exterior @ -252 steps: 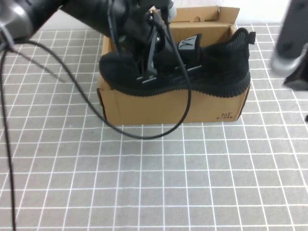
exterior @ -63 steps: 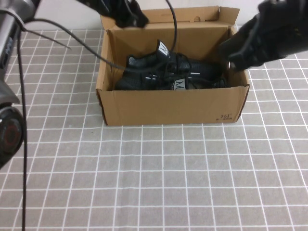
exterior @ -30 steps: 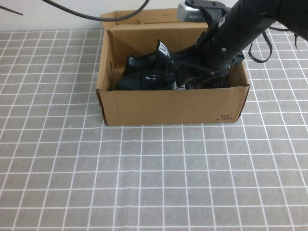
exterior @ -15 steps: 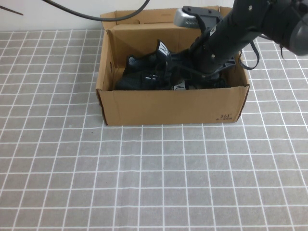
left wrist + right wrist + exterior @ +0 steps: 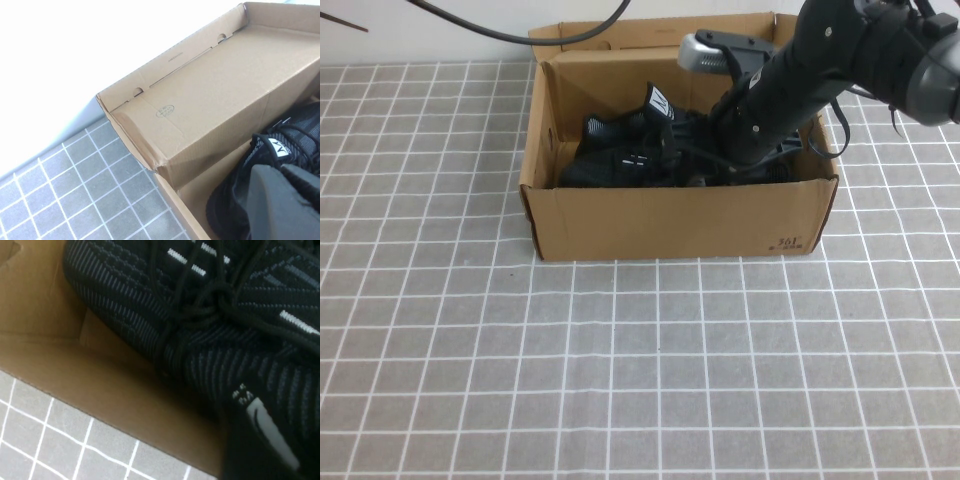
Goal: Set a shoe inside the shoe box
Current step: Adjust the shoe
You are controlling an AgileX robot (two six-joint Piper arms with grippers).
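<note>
The brown cardboard shoe box (image 5: 670,220) stands open at the far middle of the table, its lid flap up behind. Two black knit sneakers (image 5: 620,155) lie inside, overlapping; one white tongue tag sticks up. I cannot tell the two apart. My right arm reaches down into the box from the right, and the right gripper (image 5: 717,165) is low among the shoes, mostly hidden. The right wrist view shows laces and knit (image 5: 150,305) close up against the box wall (image 5: 100,385). My left gripper (image 5: 287,200) is raised away from the box, fingers together.
The box sits on a grey mat with a white grid (image 5: 620,380). A black cable (image 5: 520,35) crosses the top left. The white wall is behind the box. The left arm itself is outside the high view.
The shoe went from being held above the box by the left gripper to lying inside. The left arm pulled out of the high view. The right arm came down into the box and has shifted left.
</note>
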